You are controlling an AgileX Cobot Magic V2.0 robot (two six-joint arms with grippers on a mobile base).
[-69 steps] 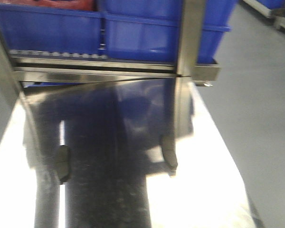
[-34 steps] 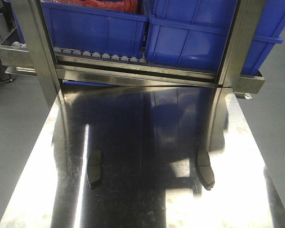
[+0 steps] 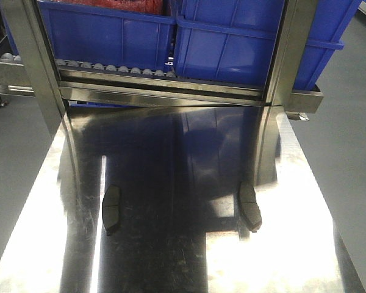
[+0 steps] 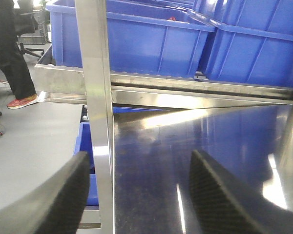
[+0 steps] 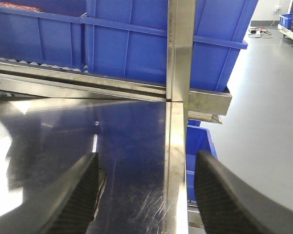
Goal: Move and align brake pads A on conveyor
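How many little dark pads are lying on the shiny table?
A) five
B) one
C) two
C: the front view shows just the left brake pad and the right brake pad, lying apart on the steel table.

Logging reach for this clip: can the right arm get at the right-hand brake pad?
Probably yes: the right pincer is open and the brake pad lies unobstructed on the steel table.
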